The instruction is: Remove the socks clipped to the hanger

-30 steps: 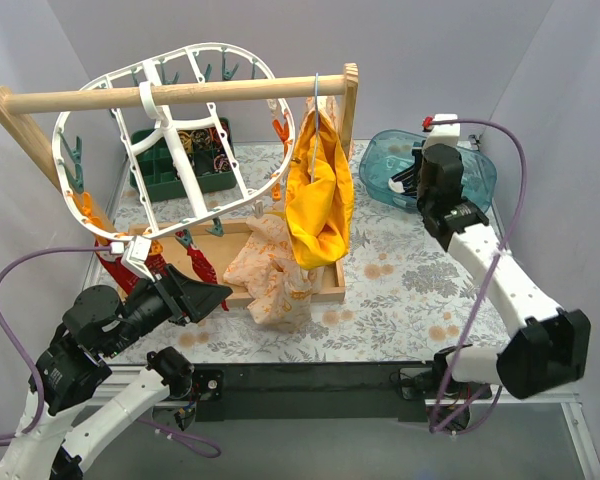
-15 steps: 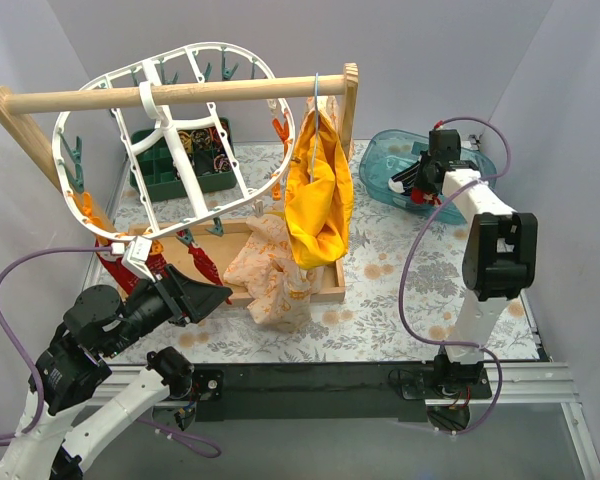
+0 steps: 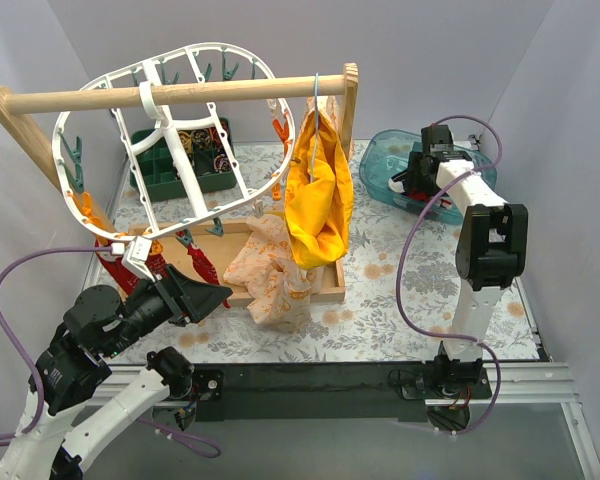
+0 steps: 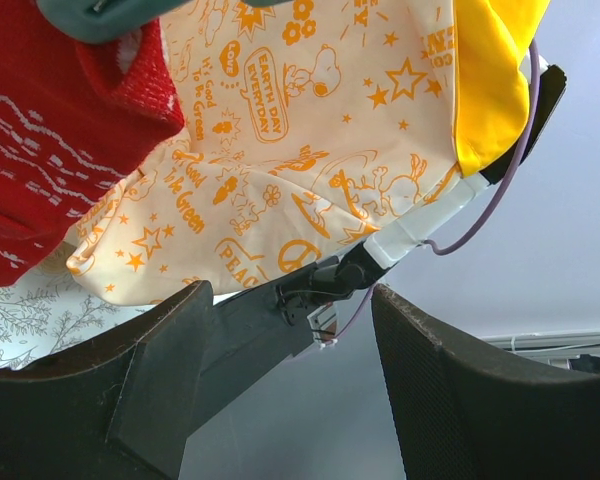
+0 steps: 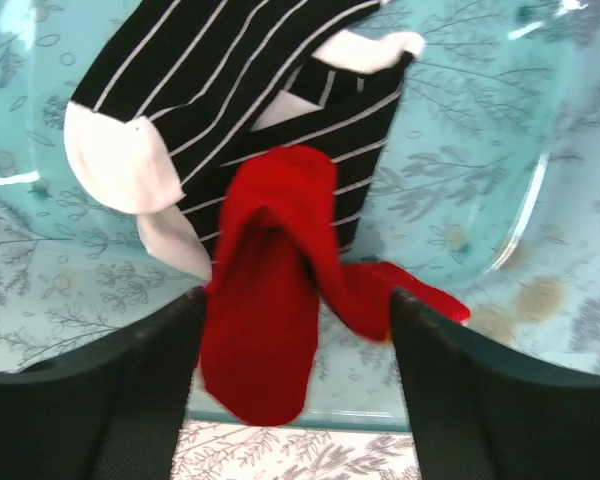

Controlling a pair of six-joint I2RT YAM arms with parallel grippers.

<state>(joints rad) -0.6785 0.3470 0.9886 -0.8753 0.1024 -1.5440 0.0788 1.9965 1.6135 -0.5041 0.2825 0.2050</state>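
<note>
The white oval hanger (image 3: 160,110) hangs from the wooden rail. Red socks (image 3: 198,262) are clipped along its lower left edge. My left gripper (image 3: 215,297) is open just below them. In the left wrist view a red sock (image 4: 50,150) hangs from a teal peg (image 4: 100,15) above my open left gripper (image 4: 295,380), which has nothing between its fingers. My right gripper (image 3: 412,180) is over the teal bin (image 3: 380,165). In the right wrist view my right gripper (image 5: 295,390) stands wide open. A loose red sock (image 5: 270,300) lies between its fingers, on a black-and-white striped sock (image 5: 230,80).
A yellow garment (image 3: 320,190) on a thin blue hanger and a pale orange-printed cloth (image 3: 270,265) hang right of the white frame. A wooden tray (image 3: 330,285) lies below them. A dark green organiser (image 3: 170,170) stands at the back left. Walls close in on both sides.
The right arm has moved down, and its gripper has stayed over the teal bin. Its jaws now stand open, with the red sock loose. The left arm has not moved.
</note>
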